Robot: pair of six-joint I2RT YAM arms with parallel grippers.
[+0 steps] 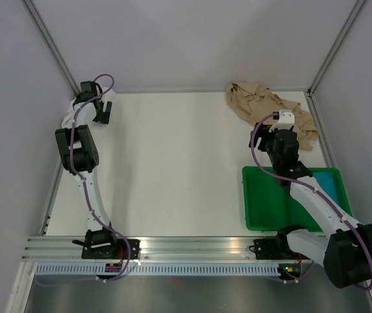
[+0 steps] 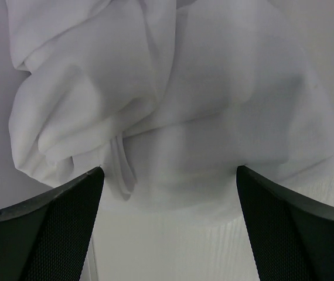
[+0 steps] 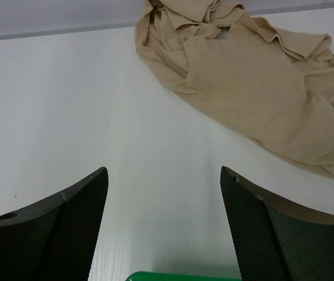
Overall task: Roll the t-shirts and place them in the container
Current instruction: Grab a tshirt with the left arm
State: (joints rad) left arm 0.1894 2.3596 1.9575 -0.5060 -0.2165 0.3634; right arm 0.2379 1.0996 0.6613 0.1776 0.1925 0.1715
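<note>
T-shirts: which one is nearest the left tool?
The white t-shirt, bunched directly ahead of the open left tool; the tan t-shirt lies crumpled at the far right corner.

A white table point(image 1: 173, 169) sits enclosed by plain pale grey walls point(image 1: 192, 39) under even, soft light.

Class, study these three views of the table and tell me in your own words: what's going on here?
A robot is starting on two crumpled t-shirts. The left gripper, open, is at the far left corner, pointed close up at the bunched white t-shirt. The right gripper, also open, hangs over the bare table facing the tan t-shirt heaped in the far right corner, with the green tray below its arm. Neither shirt is gripped or rolled yet.
</note>
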